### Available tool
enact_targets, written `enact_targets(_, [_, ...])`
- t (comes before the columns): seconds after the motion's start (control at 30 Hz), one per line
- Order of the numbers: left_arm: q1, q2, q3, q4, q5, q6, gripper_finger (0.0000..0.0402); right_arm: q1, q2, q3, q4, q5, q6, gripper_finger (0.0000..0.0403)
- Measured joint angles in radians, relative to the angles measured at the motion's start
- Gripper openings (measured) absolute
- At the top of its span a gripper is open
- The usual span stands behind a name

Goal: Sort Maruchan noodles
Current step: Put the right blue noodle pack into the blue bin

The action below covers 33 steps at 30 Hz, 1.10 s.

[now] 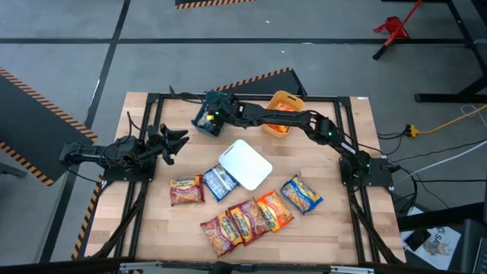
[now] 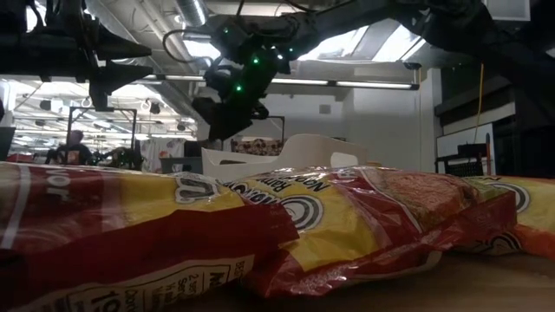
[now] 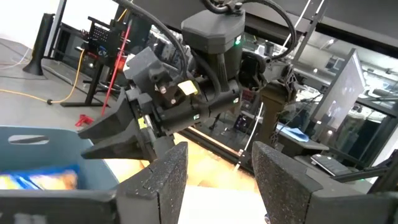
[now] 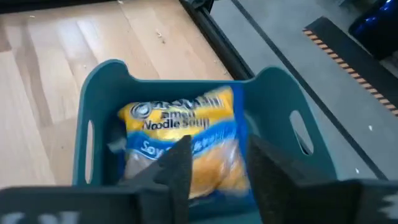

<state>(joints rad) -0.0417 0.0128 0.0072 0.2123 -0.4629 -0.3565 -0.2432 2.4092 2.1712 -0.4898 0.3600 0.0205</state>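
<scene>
My right gripper (image 4: 217, 168) hangs open over the teal bin (image 1: 207, 118) at the table's far side. A blue Maruchan packet (image 4: 186, 137) lies flat inside that bin (image 4: 106, 81), just beneath the spread fingers, and I see no touch. My left gripper (image 1: 176, 141) waits open at the table's left, pointing toward the teal bin (image 3: 56, 168). On the table lie a dark red packet (image 1: 186, 189), a blue one (image 1: 219, 183), another blue one (image 1: 302, 194), and a row of orange and red ones (image 1: 245, 221). These packets fill the low view's foreground (image 2: 286, 225).
An orange bin (image 1: 283, 113) holding something orange stands right of the teal bin, under my right arm. A white bin (image 1: 245, 164) sits tilted at the table's middle, its edge over the blue packet. A black frame borders the table. Bare wood shows at the near left and far right.
</scene>
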Motion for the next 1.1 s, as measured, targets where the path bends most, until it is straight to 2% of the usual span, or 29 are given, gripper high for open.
enact_targets(0.13, [0.000,0.000,0.000,0.000,0.000,-0.004,0.0174,0.000,-0.020,0.000,-0.002,-0.053,-0.018,0.0186])
enact_targets(0.27, [0.000,0.000,0.000,0.001,0.000,-0.032,0.0174,0.000,-0.094,0.000,-0.079,-0.108,-0.059,0.0211])
enact_targets(0.4, [0.000,0.000,0.000,0.001,0.018,-0.034,0.0174,0.000,-0.217,0.000,-0.271,-0.181,-0.103,0.0217])
enact_targets(0.5, [0.000,0.000,0.000,0.017,0.022,-0.034,0.0174,0.000,-0.314,0.000,-0.418,-0.272,-0.095,0.0214])
enact_targets(0.63, [0.000,0.000,0.000,0.029,0.022,-0.034,0.0174,0.009,-0.397,0.000,-0.632,-0.425,-0.013,0.0209])
enact_targets(0.73, [0.000,0.000,0.000,0.041,0.022,-0.034,0.0174,0.042,-0.436,-0.015,-0.860,-0.454,0.057,0.0209])
enact_targets(0.87, [0.000,0.000,0.000,0.045,0.023,-0.034,0.0174,0.141,-0.495,-0.132,-1.036,-0.393,0.164,0.0209])
enact_targets(0.97, [0.000,0.000,0.000,0.045,0.023,-0.035,0.0174,0.229,-0.599,-0.296,-1.020,-0.352,0.318,0.0209])
enact_targets(1.1, [0.000,0.000,0.000,0.045,0.023,-0.037,0.0174,0.349,-0.768,-0.566,-0.943,-0.325,0.605,0.0212])
